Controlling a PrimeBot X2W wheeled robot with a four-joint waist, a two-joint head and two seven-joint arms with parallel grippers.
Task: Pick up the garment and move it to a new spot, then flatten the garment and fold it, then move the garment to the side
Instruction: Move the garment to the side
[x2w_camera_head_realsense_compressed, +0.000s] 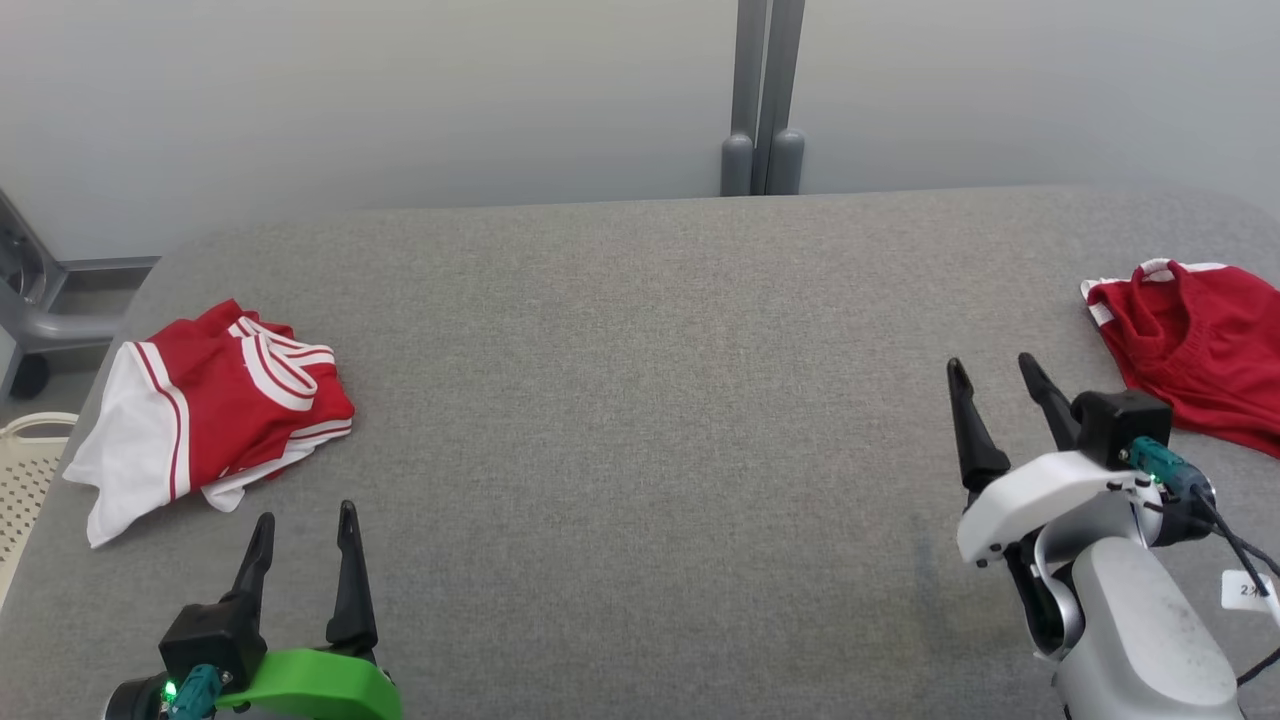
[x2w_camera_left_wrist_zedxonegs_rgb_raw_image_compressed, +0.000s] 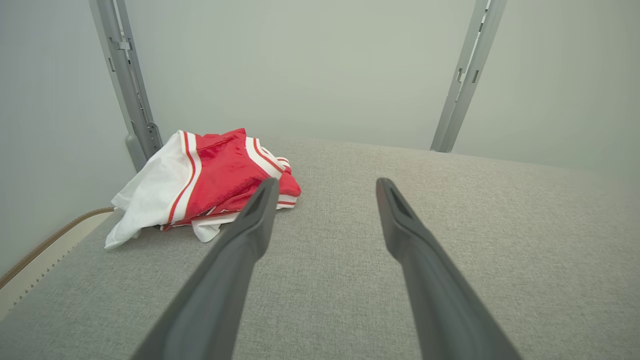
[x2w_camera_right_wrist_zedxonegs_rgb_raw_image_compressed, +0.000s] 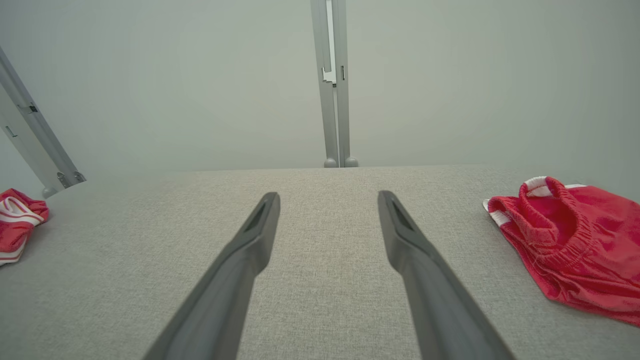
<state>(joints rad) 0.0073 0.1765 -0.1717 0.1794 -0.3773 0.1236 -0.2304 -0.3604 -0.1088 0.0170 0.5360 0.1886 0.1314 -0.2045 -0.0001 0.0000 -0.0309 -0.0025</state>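
Observation:
Two red garments lie on the grey padded table (x2w_camera_head_realsense_compressed: 640, 420). A red and white garment (x2w_camera_head_realsense_compressed: 215, 400) sits folded in a loose stack at the left edge, seen in the left wrist view (x2w_camera_left_wrist_zedxonegs_rgb_raw_image_compressed: 210, 187) and partly in the right wrist view (x2w_camera_right_wrist_zedxonegs_rgb_raw_image_compressed: 17, 220). A crumpled red garment (x2w_camera_head_realsense_compressed: 1195, 345) with an elastic waistband lies at the right edge, also in the right wrist view (x2w_camera_right_wrist_zedxonegs_rgb_raw_image_compressed: 570, 240). My left gripper (x2w_camera_head_realsense_compressed: 305, 520) stands open just in front of the folded stack, empty. My right gripper (x2w_camera_head_realsense_compressed: 995, 370) is open and empty, left of the crumpled garment.
A grey post (x2w_camera_head_realsense_compressed: 762, 100) rises behind the table's far edge. A cream perforated basket (x2w_camera_head_realsense_compressed: 25, 470) stands off the table's left side, beside a grey frame (x2w_camera_head_realsense_compressed: 45, 310). Bare table surface stretches between the two garments.

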